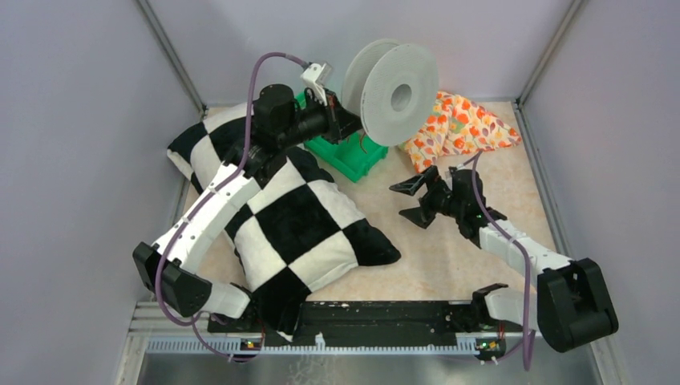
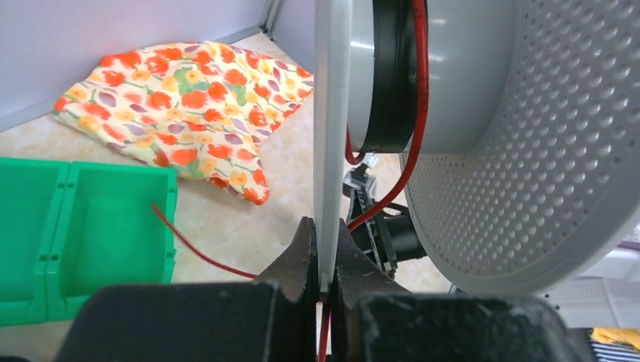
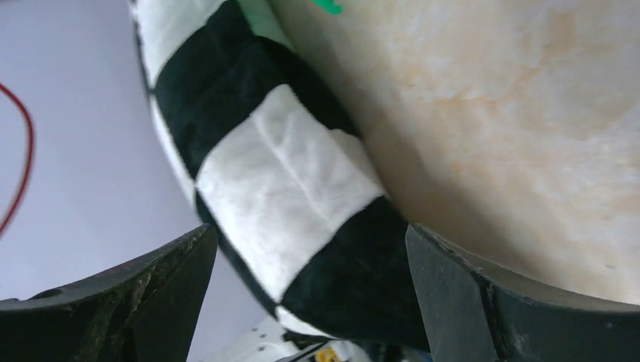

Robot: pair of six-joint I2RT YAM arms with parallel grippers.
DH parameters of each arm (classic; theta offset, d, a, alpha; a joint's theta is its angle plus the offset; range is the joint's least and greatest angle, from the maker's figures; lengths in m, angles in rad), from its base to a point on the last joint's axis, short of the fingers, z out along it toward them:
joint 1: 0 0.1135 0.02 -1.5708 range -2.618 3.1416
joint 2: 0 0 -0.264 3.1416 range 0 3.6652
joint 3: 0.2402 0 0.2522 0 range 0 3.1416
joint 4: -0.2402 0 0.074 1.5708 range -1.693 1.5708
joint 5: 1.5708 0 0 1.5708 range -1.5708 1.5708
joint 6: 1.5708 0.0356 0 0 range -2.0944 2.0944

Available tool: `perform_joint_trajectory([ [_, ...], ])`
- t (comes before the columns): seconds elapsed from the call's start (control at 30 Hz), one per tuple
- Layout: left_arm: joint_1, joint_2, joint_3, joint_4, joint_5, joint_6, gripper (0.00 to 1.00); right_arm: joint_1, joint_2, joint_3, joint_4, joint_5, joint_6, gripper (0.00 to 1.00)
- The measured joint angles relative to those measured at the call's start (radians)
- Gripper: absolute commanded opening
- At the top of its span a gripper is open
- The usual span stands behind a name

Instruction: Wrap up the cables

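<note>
A grey perforated spool (image 1: 393,92) is held up above the table. My left gripper (image 1: 346,120) is shut on the thin rim of the spool's flange (image 2: 332,136). The thin red cable (image 2: 417,113) runs around the spool's hub and down past my left fingers (image 2: 300,256); another stretch (image 2: 192,245) hangs in the air in front of the green bin. My right gripper (image 1: 410,199) is open and empty, hovering above the table in front of the spool. In the right wrist view its fingers (image 3: 158,286) frame the checkered pillow, and a bit of cable (image 3: 23,162) shows at the far left.
A black-and-white checkered pillow (image 1: 281,216) lies across the left half of the table under my left arm. A green bin (image 1: 349,152) sits on the table. A floral cloth (image 1: 457,128) lies at the back right. Grey walls enclose the table.
</note>
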Motion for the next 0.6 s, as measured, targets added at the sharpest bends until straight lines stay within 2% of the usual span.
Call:
perform_joint_trajectory([
  [0.17,0.013,0.009,0.003,0.006,0.100,0.012,0.00,0.000,0.018,-0.035,0.215,-0.051,0.185,0.94],
  [0.6,0.025,0.042,0.029,0.011,0.272,-0.021,0.00,0.000,0.173,0.060,0.536,-0.108,0.268,0.85],
])
